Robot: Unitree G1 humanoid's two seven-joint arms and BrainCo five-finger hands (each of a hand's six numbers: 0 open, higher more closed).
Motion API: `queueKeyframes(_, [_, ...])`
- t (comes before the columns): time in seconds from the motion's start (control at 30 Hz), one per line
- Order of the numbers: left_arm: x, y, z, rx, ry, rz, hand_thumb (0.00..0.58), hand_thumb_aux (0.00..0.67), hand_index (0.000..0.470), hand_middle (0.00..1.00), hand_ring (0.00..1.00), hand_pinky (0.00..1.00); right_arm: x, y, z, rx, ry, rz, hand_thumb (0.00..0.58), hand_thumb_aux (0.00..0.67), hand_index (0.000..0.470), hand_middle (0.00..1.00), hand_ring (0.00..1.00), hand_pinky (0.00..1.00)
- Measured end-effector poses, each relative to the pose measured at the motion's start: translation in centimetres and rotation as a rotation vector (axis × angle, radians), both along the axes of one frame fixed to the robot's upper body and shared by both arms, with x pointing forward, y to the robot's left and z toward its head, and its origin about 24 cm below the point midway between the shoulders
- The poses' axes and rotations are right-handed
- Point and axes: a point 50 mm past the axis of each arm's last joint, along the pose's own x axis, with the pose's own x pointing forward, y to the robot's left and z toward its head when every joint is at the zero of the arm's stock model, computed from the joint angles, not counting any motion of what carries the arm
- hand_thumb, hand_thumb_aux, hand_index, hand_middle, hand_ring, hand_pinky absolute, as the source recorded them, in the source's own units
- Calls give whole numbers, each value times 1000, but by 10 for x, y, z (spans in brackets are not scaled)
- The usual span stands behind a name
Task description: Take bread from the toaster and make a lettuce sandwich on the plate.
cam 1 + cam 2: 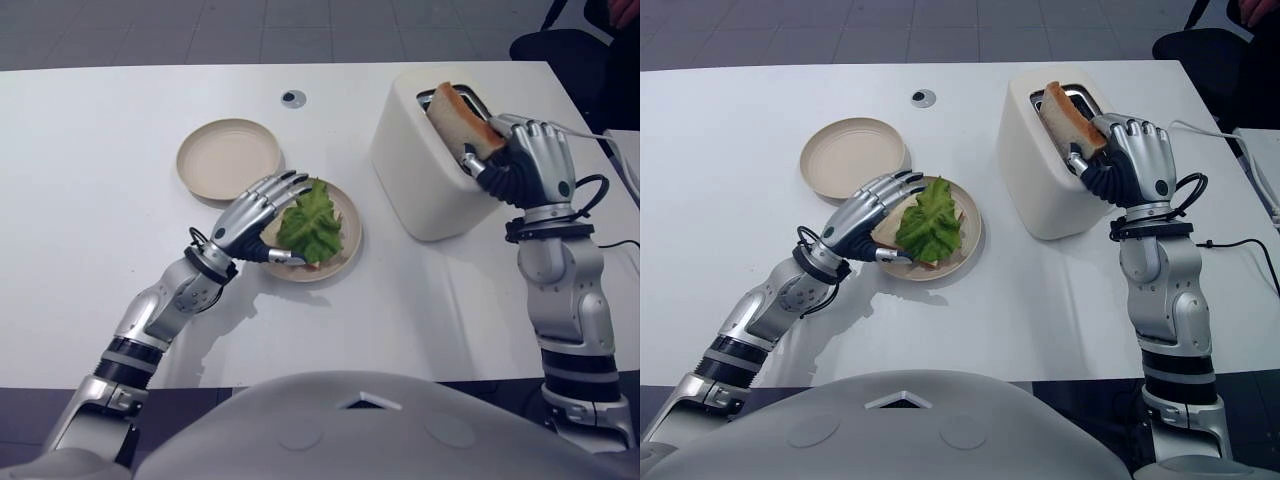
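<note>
We see a white table (90, 200) against a grey tiled floor (150, 30). The toaster (420, 180) is cream. The bread slice (458, 112) has a pale crumb and a golden-brown crust. The lettuce (312, 225) is bright green with lighter veins and ruffled edges. The plate (348, 245) is plain beige, and the second dish (228, 158) matches it. The left hand (252, 218) and the right hand (538, 160) are silver-grey metal with black at the joints. A small disc (293, 98) set into the table is grey with a dark centre.
</note>
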Motion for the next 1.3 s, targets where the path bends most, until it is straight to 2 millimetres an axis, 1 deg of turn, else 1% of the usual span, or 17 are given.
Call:
queueKeyframes(0.07, [3, 8, 8, -87, -45, 56, 0, 0, 0, 0, 0, 0, -5, 3, 19, 41, -187, -4, 580, 670, 470, 1000, 1000, 1000])
queueKeyframes(0.17, [5, 28, 26, -309, -172, 191, 0, 0, 0, 0, 0, 0, -26, 21, 65, 131, -625, 64, 580, 670, 470, 1000, 1000, 1000])
queueKeyframes(0.27, [4, 45, 32, -427, -237, 276, 0, 0, 0, 0, 0, 0, -34, 38, 68, 236, -715, 189, 580, 670, 470, 1000, 1000, 1000])
queueKeyframes(0.4, [4, 54, 28, -469, -232, 327, 0, 0, 0, 0, 0, 0, -23, 77, 48, 544, -432, 499, 580, 670, 470, 1000, 1000, 1000])
queueKeyframes(0.47, [5, 55, 26, -475, -229, 334, 0, 0, 0, 0, 0, 0, -9, 100, 11, 790, -67, 616, 580, 670, 470, 1000, 1000, 1000])
queueKeyframes(0.53, [7, 56, 28, -474, -237, 336, 0, 0, 0, 0, 0, 0, 0, 109, -20, 883, 167, 621, 580, 670, 470, 1000, 1000, 1000])
queueKeyframes(0.7, [9, 61, 32, -450, -247, 323, 0, 0, 0, 0, 0, 0, 10, 112, -95, 1037, 681, 569, 580, 670, 470, 1000, 1000, 1000])
queueKeyframes(0.77, [10, 58, 31, -428, -232, 295, 0, 0, 0, 0, 0, 0, 13, 112, -107, 1025, 772, 570, 580, 670, 470, 1000, 1000, 1000])
queueKeyframes(0.93, [8, 38, 23, -260, -199, 144, 0, 0, 0, 0, 0, 0, 23, 116, -110, 894, 802, 598, 580, 670, 470, 1000, 1000, 1000])
queueKeyframes(1.07, [-8, 7, 3, 0, -108, -63, 0, 0, 0, 0, 0, 0, 24, 126, -108, 761, 756, 608, 580, 670, 470, 996, 996, 996])
queueKeyframes(1.1, [-14, 1, -2, 53, -78, -112, 0, 0, 0, 0, 0, 0, 24, 127, -108, 745, 747, 603, 577, 625, 439, 773, 773, 773])
queueKeyframes(1.13, [-18, -3, -6, 86, -53, -142, 0, 0, 0, 0, 0, 0, 23, 128, -108, 734, 742, 601, 546, 507, 356, 576, 576, 576])
queueKeyframes(1.17, [-23, -6, -12, 132, -13, -181, 0, 0, 0, 0, 0, 0, 23, 129, -108, 713, 734, 600, 484, 397, 278, 376, 376, 376])
queueKeyframes(1.2, [-28, -9, -19, 179, 32, -216, 0, 0, 0, 0, 0, 0, 22, 131, -107, 693, 728, 604, 413, 310, 217, 263, 263, 263])
queueKeyframes(1.23, [-32, -9, -23, 205, 64, -236, 0, 0, 0, 0, 0, 0, 21, 132, -107, 669, 726, 599, 0, 0, 0, 63, 63, 63])
queueKeyframes(1.27, [-32, -10, -24, 218, 73, -249, 0, 0, 0, 0, 0, 0, 20, 132, -106, 647, 722, 599, 0, 0, 0, 0, 0, 0])
queueKeyframes(1.3, [-32, -10, -25, 230, 81, -257, 0, 0, 0, 0, 0, 0, 20, 132, -106, 630, 717, 590, 0, 0, 0, 0, 0, 0])
